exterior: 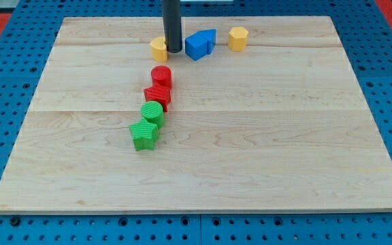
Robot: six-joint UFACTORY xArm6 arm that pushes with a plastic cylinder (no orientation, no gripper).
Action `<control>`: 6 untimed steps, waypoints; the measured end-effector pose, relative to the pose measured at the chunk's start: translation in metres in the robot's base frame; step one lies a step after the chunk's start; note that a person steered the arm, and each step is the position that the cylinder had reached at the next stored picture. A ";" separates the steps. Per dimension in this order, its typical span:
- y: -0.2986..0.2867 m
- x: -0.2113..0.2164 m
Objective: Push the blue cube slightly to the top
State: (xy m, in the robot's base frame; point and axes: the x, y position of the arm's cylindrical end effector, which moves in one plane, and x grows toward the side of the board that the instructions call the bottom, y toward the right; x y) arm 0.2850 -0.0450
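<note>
The blue cube [196, 46] lies near the view's top, at the middle of the wooden board [264, 136], with a second blue block [210, 38] touching its upper right. My tip [173, 51] stands just left of the blue cube, a small gap apart, and right beside a yellow block [158, 49] on its left. A yellow hexagonal block [237, 38] lies to the right of the blue blocks.
A chain of blocks runs down from below my tip: a red cylinder [161, 75], a red star-shaped block [158, 94], a green cylinder [153, 112] and a green star-shaped block [143, 135]. A blue pegboard surrounds the board.
</note>
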 end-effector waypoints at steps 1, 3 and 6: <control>0.006 0.027; 0.049 0.050; 0.017 0.005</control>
